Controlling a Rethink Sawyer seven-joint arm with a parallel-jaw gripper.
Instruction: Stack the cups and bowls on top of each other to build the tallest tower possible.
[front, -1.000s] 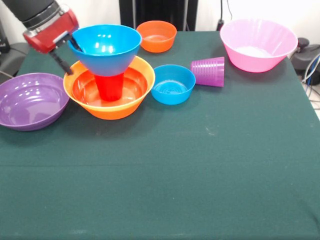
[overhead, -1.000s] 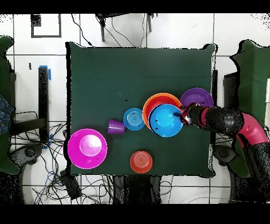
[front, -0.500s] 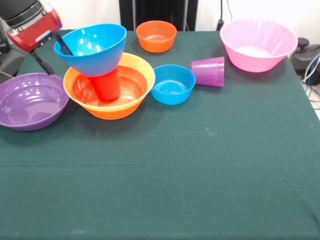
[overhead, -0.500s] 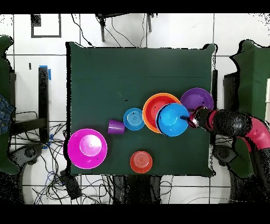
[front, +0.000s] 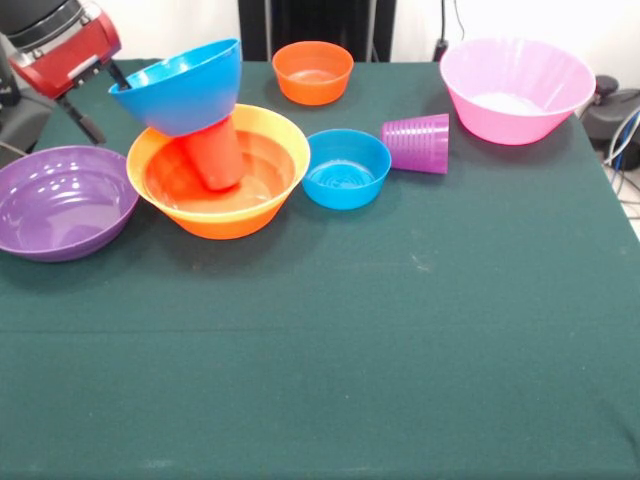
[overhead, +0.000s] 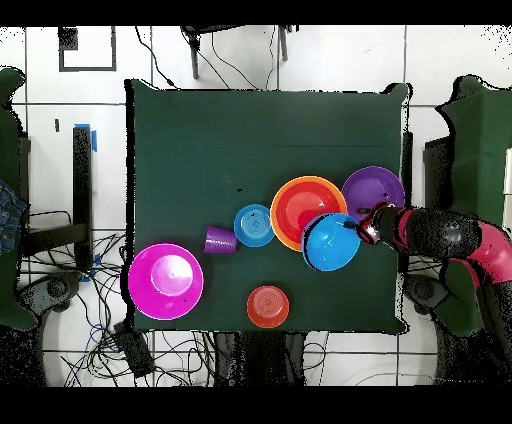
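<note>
The large blue bowl (front: 185, 85) leans steeply toward my gripper (front: 100, 98), propped on the tilted red cup (front: 215, 152). The cup stands in a shallow red-orange bowl (front: 255, 178) nested in the large orange bowl (front: 225, 215). My fingers are apart: one finger (front: 118, 72) is hooked inside the blue bowl's rim, the other hangs outside, off the wall. In the overhead view the blue bowl (overhead: 332, 242) hangs over the orange bowl's (overhead: 300, 205) edge beside the gripper (overhead: 352, 228). The purple cup (front: 418, 143) lies on its side. The light blue cup is not in view.
The purple bowl (front: 62, 200) sits just below my gripper at the table's edge. The small blue bowl (front: 345, 168) is next to the orange bowl. The small orange bowl (front: 313, 70) and the pink bowl (front: 515, 88) stand along the far edge.
My gripper has drawn back toward the table's edge, dragging the blue bowl off centre. The bowl and the red cup under it have tipped over toward the gripper.
</note>
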